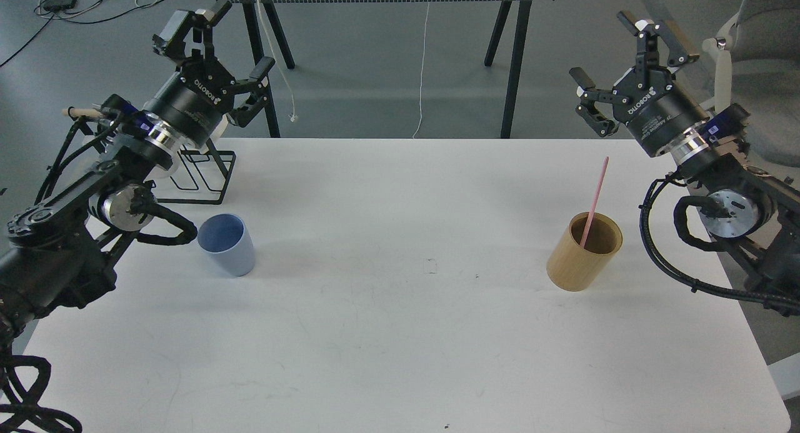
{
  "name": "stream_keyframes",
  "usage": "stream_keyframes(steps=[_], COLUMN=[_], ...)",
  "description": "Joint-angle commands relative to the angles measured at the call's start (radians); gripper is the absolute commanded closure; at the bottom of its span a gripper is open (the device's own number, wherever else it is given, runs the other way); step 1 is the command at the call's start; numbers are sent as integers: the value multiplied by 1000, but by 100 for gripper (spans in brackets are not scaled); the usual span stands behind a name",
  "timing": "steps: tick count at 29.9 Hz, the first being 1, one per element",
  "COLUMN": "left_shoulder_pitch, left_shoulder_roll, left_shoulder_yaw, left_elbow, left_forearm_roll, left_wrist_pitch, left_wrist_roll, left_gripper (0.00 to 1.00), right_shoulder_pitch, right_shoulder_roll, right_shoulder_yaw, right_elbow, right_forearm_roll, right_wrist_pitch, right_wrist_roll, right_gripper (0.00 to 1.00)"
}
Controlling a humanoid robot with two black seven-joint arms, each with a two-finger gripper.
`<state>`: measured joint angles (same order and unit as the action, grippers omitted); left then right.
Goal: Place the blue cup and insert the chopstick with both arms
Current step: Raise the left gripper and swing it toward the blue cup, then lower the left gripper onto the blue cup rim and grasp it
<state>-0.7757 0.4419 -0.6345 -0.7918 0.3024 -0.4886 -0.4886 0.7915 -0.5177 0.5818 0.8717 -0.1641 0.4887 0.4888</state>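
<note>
The blue cup point(226, 244) stands upright on the white table point(400, 333) at the left, beside my left arm's cable loop. The pink chopstick point(595, 200) leans inside a tan wooden cylinder point(585, 252) at the right of the table. My left gripper point(240, 42) is raised above the table's far left corner, open and holding nothing. High over the far right edge, my right gripper point(615, 49) is also open and empty. Both grippers are well apart from the cup and the chopstick.
A black wire rack point(203, 177) stands at the far left of the table, behind my left wrist. A second table on black legs point(519, 58) stands beyond, with a white cord point(424, 70) hanging. A chair point(750, 52) is at the far right.
</note>
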Motion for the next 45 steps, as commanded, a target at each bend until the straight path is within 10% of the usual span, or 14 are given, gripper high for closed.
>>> stream_keyframes(steps=[1,22,35,45], left_shoulder_pitch=[-4,-120,-568,-484], left_shoulder_roll=[5,271,367,357], left_shoulder_yaw=[15,22,930,1053], left_elbow=[0,-188,-215,-109], left_forearm_roll=[-3,315,773,986], left_wrist_pitch=[0,0,0,0], left_wrist_roll=[0,0,0,0], left_gripper=[0,0,0,1], right_shoulder_pitch=[-2,-17,-52,-63], right_shoulder_roll=[-7,-218,-298,-295], right_shoulder_yaw=[1,58,61,59], right_elbow=[15,13,1,1], right_forearm_roll=[0,2,2,3], right_wrist_pitch=[0,0,0,0], right_wrist_roll=[0,0,0,0], right_gripper=[3,3,3,3])
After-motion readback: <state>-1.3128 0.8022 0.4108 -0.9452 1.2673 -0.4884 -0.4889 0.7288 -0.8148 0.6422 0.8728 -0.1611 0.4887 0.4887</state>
